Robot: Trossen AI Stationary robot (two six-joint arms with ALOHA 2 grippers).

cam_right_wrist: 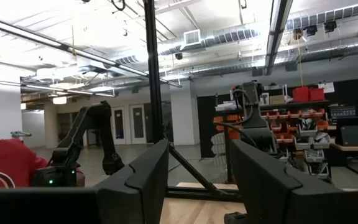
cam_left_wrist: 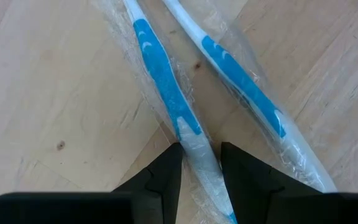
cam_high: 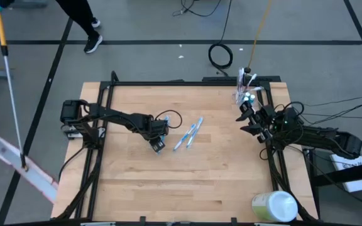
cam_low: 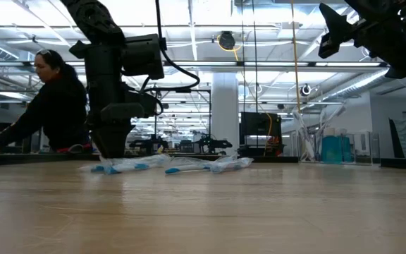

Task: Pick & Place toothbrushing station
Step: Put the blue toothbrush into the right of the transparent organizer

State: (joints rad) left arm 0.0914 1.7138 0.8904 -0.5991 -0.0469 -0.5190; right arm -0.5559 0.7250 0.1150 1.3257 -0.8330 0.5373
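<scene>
Dark jointed arms, black cables

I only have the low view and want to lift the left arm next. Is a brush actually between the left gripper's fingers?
Observer: Yes. The left wrist view shows the left gripper part open around the handle end of one wrapped blue toothbrush.
Operator: How many brushes lie there?
Observer: Three. The other two toothbrushes lie beside the first, outside the fingers.
Operator: And the right arm?
Observer: From above, the right gripper is at the far right, next to the clear cup. It is open and holds nothing.
</scene>
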